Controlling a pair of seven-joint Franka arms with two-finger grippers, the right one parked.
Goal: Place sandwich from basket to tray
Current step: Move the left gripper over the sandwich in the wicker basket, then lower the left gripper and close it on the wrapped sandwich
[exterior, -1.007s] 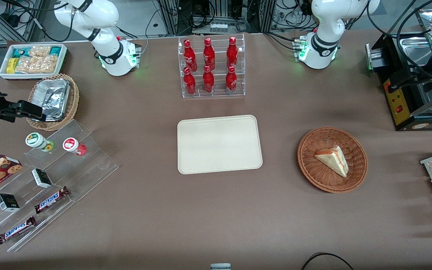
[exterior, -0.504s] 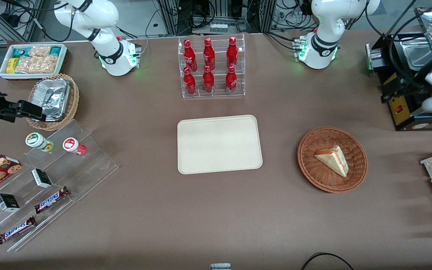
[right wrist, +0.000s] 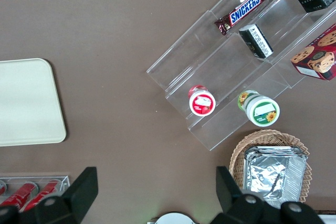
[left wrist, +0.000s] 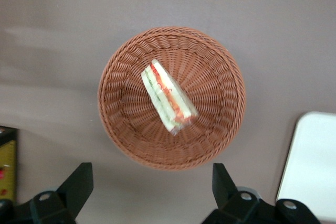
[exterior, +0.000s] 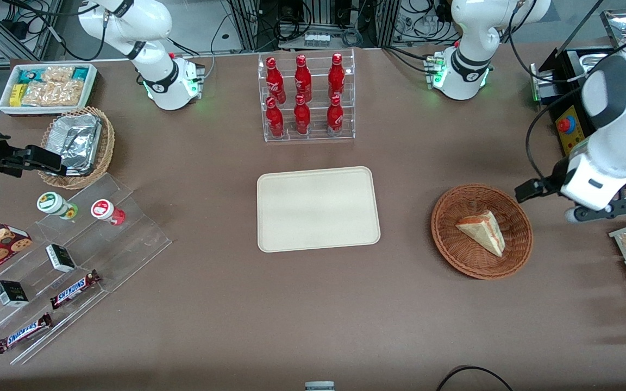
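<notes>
Tray [exterior: 318, 209] at surface centre, bare, nothing delivered. Basket [exterior: 519, 255] at tray's 3 o'clock, well apart; sandwich [exterior: 482, 232] lies inside it, untouched. Pincer [left wrist: 152, 192] spread wide, holding nothing, hovering above surface just off basket rim toward working arm's end. Progress: approach only. Left: descend, grasp sandwich, lift, carry to tray, release.

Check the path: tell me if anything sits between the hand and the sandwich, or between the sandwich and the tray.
Nothing visible blocks either path. The hand, fingers open, hovers above the basket, where the sandwich lies uncovered. Between the basket and the tray there is only bare table.
</notes>
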